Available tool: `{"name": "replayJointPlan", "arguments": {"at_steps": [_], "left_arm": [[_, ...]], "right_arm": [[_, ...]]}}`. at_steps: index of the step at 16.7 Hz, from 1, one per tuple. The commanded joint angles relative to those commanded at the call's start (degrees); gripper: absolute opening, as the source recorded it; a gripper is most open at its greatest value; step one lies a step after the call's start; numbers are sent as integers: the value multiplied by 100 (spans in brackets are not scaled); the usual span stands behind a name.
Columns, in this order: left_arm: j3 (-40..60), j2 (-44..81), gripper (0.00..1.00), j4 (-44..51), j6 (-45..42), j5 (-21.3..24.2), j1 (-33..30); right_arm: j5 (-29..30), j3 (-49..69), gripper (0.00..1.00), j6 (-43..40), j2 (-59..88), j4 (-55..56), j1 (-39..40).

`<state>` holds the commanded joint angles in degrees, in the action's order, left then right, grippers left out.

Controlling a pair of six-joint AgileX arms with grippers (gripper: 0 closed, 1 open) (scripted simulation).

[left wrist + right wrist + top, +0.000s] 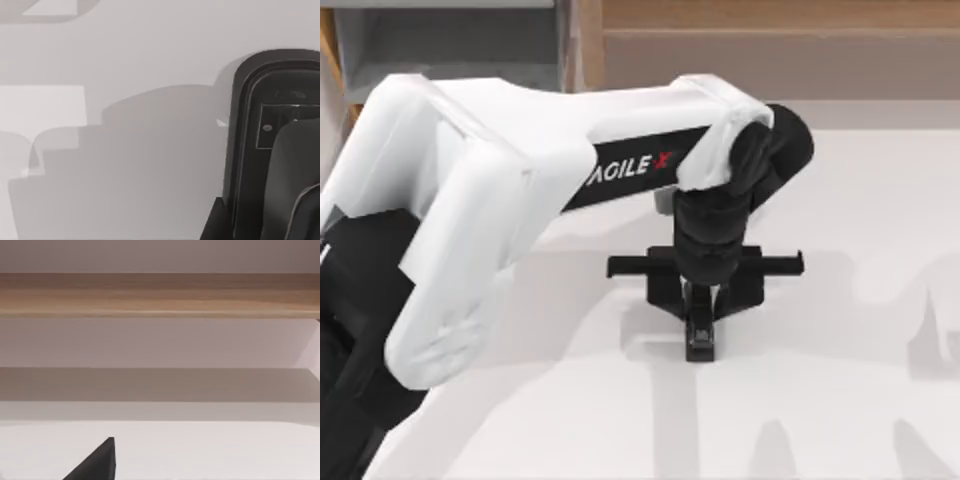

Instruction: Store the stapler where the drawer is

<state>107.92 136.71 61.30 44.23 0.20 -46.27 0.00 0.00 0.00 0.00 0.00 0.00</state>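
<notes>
The stapler [700, 338], small, slim and black, is held above the middle of the white table. My left arm reaches over from the left, and my left gripper [701, 300] points straight down, closed on the stapler. In the left wrist view the stapler [250, 150] sits very close, its rounded end and grey label showing, with a dark part of the gripper overlapping it. The drawer [450, 45], with grey inner walls, stands at the far left corner, partly hidden by the arm. A black part of my right gripper [97, 465] shows in the right wrist view.
A long brown wooden cabinet [780, 45] runs along the table's far edge, to the right of the drawer. The same wood edge [160, 295] crosses the right wrist view. Arm shadows fall on the white table [860, 230].
</notes>
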Motion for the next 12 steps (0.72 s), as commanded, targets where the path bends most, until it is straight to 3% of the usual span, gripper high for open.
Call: {"name": "replayJointPlan", "arguments": {"at_steps": [12], "left_arm": [[177, -63, 0, 216, -1, 2, 3]], "right_arm": [[0, 0, 100, 0, 0, 0, 0]]}}
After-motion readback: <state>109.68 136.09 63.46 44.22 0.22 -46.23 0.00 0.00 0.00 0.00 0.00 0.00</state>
